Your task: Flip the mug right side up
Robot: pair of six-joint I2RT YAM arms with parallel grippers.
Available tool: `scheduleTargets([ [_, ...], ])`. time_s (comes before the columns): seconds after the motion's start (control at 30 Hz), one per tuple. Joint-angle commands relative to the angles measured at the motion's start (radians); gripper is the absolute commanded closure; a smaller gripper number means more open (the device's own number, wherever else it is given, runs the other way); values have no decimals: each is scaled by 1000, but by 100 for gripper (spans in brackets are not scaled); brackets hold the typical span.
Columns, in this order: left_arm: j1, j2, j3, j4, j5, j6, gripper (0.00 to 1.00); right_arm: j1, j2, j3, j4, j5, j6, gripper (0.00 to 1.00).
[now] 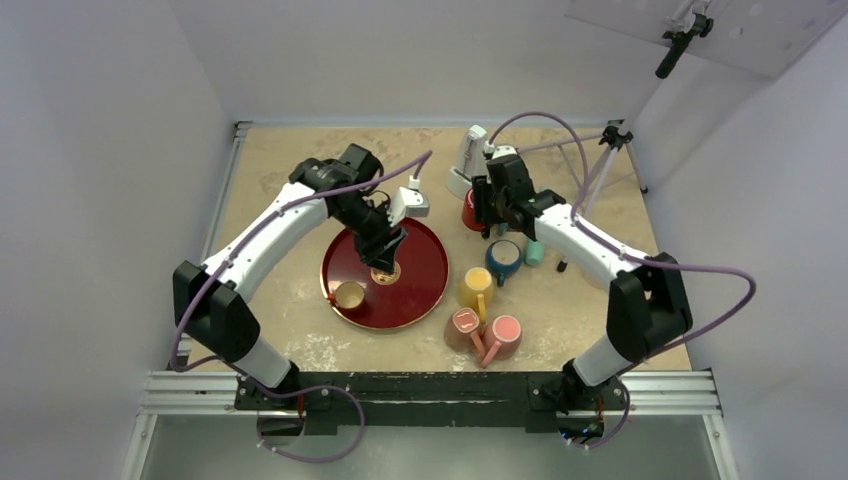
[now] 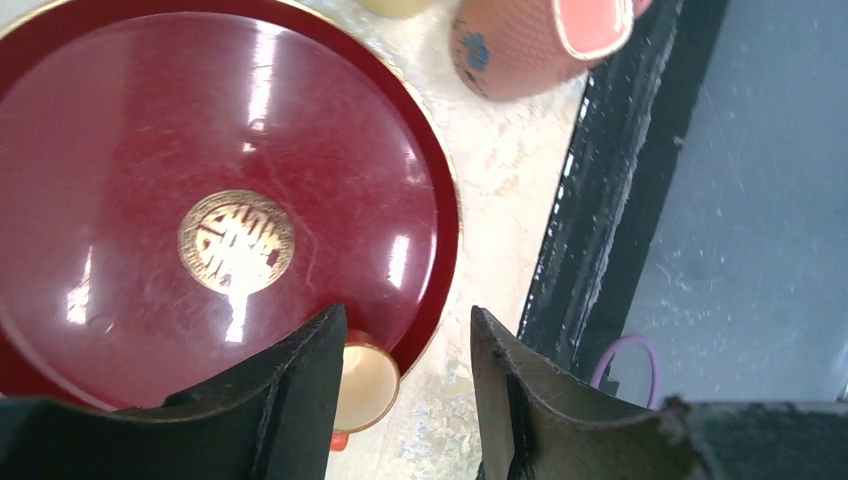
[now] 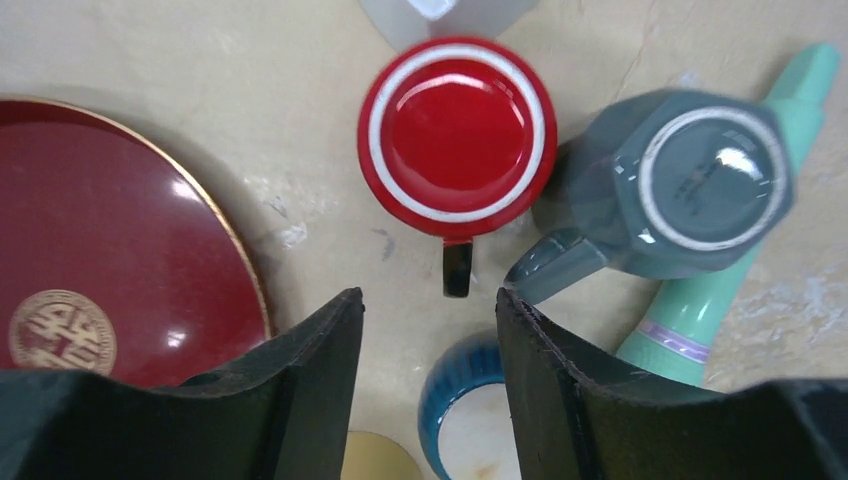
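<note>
so the left gripper (image 2: pixel 408 316) just hangs open and empty over the red tray (image 2: pixel 120 120), while off the tray's far right the right gripper (image 3: pixel 430 300), also open and empty, lines up on the upside-down red mug (image 3: pixel 457 135), probably going for its handle

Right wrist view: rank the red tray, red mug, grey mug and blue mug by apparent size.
1. red tray, largest, though cropped.
2. red mug and grey mug, about alike; not ranked.
3. blue mug, smallest showing, but partly cut off, so unsure.
</note>
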Motion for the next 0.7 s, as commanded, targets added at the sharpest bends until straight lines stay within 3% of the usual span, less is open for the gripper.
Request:
scheduleTargets([
  [0.0, 24, -60, 17, 74, -17, -181, 47, 7, 47, -37, 34, 104, 59, 45],
  [0.3, 26, -105, -31, 138, -47, -216, 47, 7, 175, -28, 146, 122, 34, 46],
  [0.53, 28, -106, -31, 145, -49, -218, 47, 6, 265, 13, 169, 143, 14, 59],
  [0.67, 28, -109, -36, 143, -43, -219, 47, 6, 278, 14, 190, 171, 22, 77],
])
